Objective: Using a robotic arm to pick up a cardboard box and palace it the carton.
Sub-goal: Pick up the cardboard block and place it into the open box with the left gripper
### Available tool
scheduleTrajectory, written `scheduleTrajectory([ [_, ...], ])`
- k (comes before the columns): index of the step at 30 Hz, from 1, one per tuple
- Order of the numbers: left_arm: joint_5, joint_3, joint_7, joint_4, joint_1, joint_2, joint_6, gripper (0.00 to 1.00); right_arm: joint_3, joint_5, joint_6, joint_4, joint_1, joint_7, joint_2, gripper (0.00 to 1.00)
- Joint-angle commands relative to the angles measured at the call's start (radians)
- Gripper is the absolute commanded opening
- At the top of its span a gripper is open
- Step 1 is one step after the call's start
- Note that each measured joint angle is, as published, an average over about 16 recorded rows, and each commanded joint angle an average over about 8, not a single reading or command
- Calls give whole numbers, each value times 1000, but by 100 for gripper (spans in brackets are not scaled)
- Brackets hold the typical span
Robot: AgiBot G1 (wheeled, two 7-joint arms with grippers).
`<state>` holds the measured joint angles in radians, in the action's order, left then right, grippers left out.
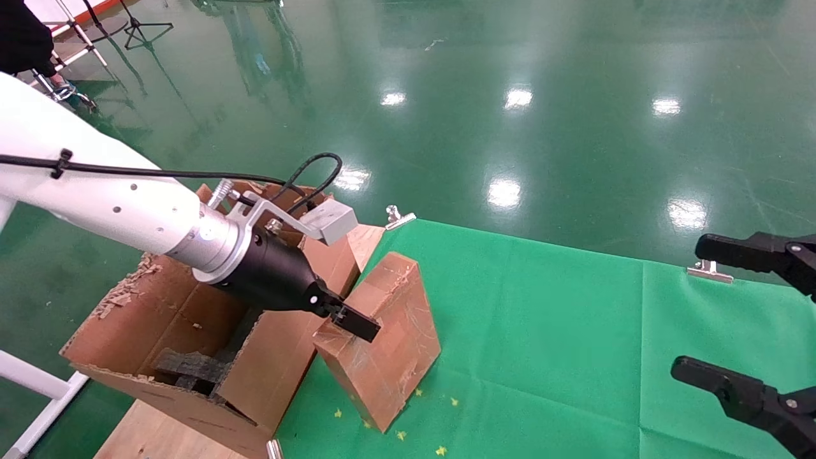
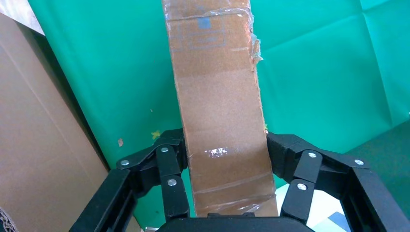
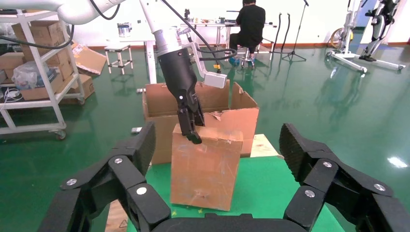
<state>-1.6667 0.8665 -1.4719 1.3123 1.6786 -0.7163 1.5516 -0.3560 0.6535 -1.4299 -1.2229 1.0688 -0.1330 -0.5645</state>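
Note:
The small brown cardboard box (image 1: 389,344) stands on end on the green cloth, its lower edge at the cloth, just right of the carton. My left gripper (image 1: 357,328) is closing on its top end. The left wrist view shows the fingers (image 2: 176,154) on both sides of the cardboard box (image 2: 220,96). The large flapped carton (image 1: 166,319) sits at the table's left, open, with black foam (image 1: 191,366) inside. My right gripper (image 1: 695,306) hangs open at the far right, well away from the box. Its wrist view looks across at the cardboard box (image 3: 205,169), the left gripper (image 3: 191,130) and the carton (image 3: 159,99).
Metal clips (image 1: 398,217) (image 1: 709,271) hold the green cloth (image 1: 542,331) at its far edge. A wooden board (image 1: 159,440) lies under the carton. Small yellow scraps (image 1: 401,435) dot the cloth. A shelf with boxes (image 3: 34,72) and a seated person (image 3: 251,24) are far off.

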Motion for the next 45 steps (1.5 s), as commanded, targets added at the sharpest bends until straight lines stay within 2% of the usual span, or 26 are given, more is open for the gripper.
scheduleTrajectory([
  [1,-3,3,0,0,-3,-2,0,0,0,0,0,0,0,0,0,100],
  [8,74,-66,45,-32,80,45,-22,0,0,0,0,0,0,0,0,100],
  [14,123,-145,147,-140,213,96,-21,0,0,0,0,0,0,0,0,100],
  [20,21,-167,262,-271,372,143,-22,0,0,0,0,0,0,0,0,100],
  [25,-86,-151,362,-361,444,191,-24,0,0,0,0,0,0,0,0,100],
  [34,-188,-91,568,-541,435,256,-9,0,0,0,0,0,0,0,0,100],
  [45,-205,-62,759,-803,340,260,-119,0,0,0,0,0,0,0,0,100],
])
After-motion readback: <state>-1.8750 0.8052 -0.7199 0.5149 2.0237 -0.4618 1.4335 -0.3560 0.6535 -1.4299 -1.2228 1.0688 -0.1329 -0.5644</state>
